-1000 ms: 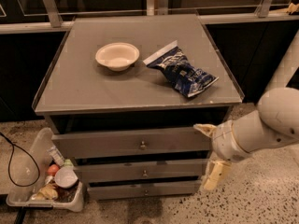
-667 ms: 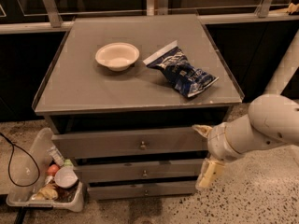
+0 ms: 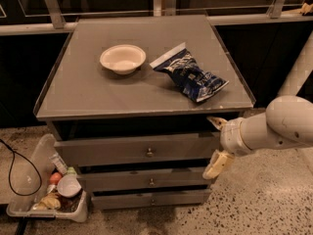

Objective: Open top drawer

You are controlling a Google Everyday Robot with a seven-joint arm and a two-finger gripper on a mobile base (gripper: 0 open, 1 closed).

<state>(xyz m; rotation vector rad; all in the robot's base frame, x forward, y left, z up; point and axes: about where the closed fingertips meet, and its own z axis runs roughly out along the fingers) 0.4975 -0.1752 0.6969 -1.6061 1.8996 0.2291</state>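
Note:
The top drawer is the widest of three grey drawer fronts under the grey cabinet top. It has a small round metal knob at its centre, and its front stands slightly forward of the frame. My gripper is at the drawer's right end, well to the right of the knob. It is open: one cream finger points left near the drawer's top edge, and the other hangs lower, by the second drawer. It holds nothing.
On the cabinet top sit a white bowl and a blue chip bag. Two narrower drawers lie below. A clear bin of items and a black cable are on the floor at left.
My arm and gripper have shifted a little toward the back, toward the drawer's right end. The drawer, bowl and bag have not moved.

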